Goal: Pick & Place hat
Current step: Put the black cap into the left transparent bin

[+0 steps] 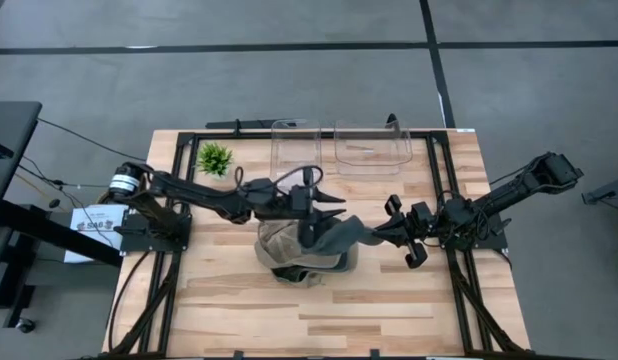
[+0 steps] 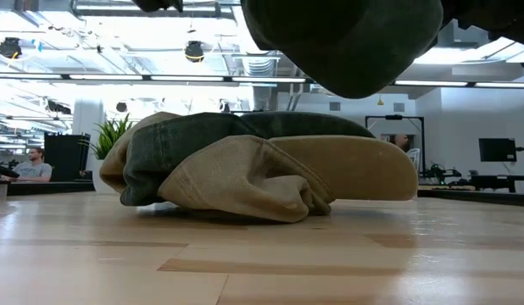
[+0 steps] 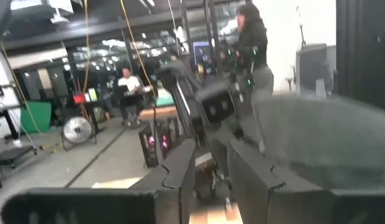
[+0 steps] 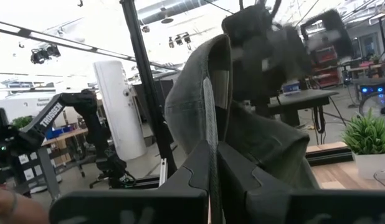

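A dark grey-green hat hangs over the middle of the table, above a pile of beige and green hats that lies on the wood. My right gripper comes in from the right and is shut on this hat. My left gripper reaches in from the left and hovers just above the hat's other end. Its fingers stand open, with the hat beside one of them. In the low view the hat hangs clear of the pile. My right gripper pinches the hat's edge between its two fingers, coming about level from the table's right side. The hat rises and spreads away from the fingers toward the left arm, lifted clear of the pile. My left gripper has the hat close beside one finger; whether it touches, I cannot tell.
Two clear plastic bins stand at the table's far edge, and a small green plant at the far left. The table in front of the pile is bare wood. People show in the room behind.
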